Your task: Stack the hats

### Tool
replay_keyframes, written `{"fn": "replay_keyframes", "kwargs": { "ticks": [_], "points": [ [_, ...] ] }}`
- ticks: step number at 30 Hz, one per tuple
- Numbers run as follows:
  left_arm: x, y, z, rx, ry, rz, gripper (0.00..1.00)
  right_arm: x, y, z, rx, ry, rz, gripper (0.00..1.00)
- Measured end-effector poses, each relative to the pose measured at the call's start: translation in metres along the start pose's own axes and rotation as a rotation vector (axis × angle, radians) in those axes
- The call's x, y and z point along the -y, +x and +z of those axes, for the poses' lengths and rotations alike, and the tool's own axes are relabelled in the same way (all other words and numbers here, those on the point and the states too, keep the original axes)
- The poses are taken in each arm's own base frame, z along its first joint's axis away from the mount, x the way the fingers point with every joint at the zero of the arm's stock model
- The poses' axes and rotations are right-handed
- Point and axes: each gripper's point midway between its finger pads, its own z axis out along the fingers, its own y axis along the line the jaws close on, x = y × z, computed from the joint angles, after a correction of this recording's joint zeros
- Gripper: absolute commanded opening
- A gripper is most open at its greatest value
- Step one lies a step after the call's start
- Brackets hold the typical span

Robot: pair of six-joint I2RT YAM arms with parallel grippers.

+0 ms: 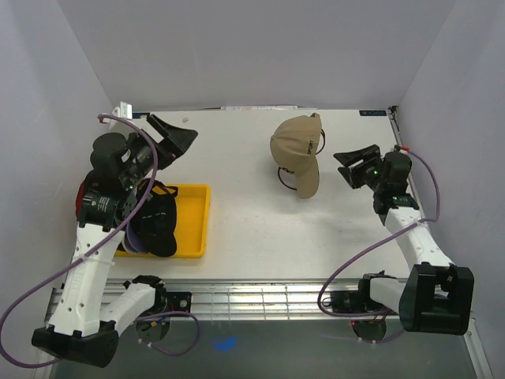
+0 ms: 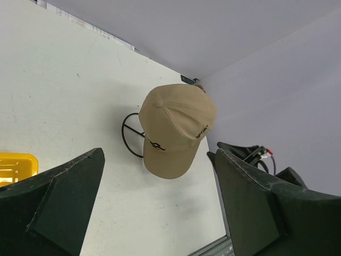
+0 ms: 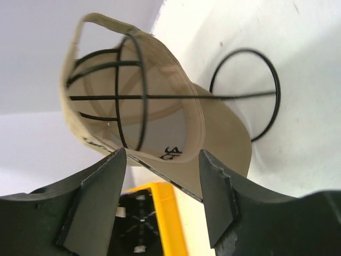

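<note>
My left end effector (image 1: 181,140) hangs above the far left part of the white counter (image 1: 252,237), over the far end of the flat yellow plastic tray (image 1: 195,225). Its two fingers stand wide apart and nothing is between them. In the left wrist view this end effector (image 2: 160,208) looks across the counter toward the tan fabric baseball cap with dark logo (image 2: 176,128), which is well apart from it.

The tan cap (image 1: 298,148) sits on the thin black wire stand (image 1: 282,180) at the far middle of the counter, its brim pointing down toward the near side. The round foot of the stand (image 2: 123,136) rests flat on the counter.

My right end effector (image 1: 346,164) is on the right of the cap, near it, and its fingers are apart and hold nothing. In the right wrist view the end effector (image 3: 162,154) sees the underside of the cap (image 3: 221,133) with the wire dome of the stand (image 3: 234,96) inside it. The edge of the brim appears between the fingers, but in the top view a small gap is left to the cap.

In the tray lies a black fabric cap (image 1: 160,223), partly hidden by my left arm. A bit of red (image 1: 80,193) shows left of the arm; I cannot tell what it is.
</note>
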Motion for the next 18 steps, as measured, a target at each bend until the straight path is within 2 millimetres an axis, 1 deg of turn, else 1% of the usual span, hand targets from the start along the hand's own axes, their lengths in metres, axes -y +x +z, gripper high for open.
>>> {"fn": "replay_keyframes", "kwargs": {
  "ticks": [5,9,10,12,18],
  "points": [
    [-0.001,0.002,0.002,-0.009,-0.001,0.004,0.95,-0.058,-0.031,0.004,0.030,-0.059,-0.274,0.66],
    [-0.005,0.006,0.007,-0.028,-0.009,0.001,0.95,-0.096,-0.047,0.013,0.019,-0.103,-0.449,0.67],
    [-0.006,0.007,0.009,-0.034,-0.012,0.000,0.95,-0.101,-0.050,0.016,0.014,-0.109,-0.477,0.67],
    [-0.009,0.009,0.012,-0.044,-0.018,-0.002,0.95,-0.106,-0.047,0.023,-0.009,-0.118,-0.519,0.66],
    [-0.011,0.011,0.014,-0.052,-0.022,0.006,0.95,-0.094,-0.012,0.044,-0.155,-0.090,-0.582,0.65]
  ]
}}
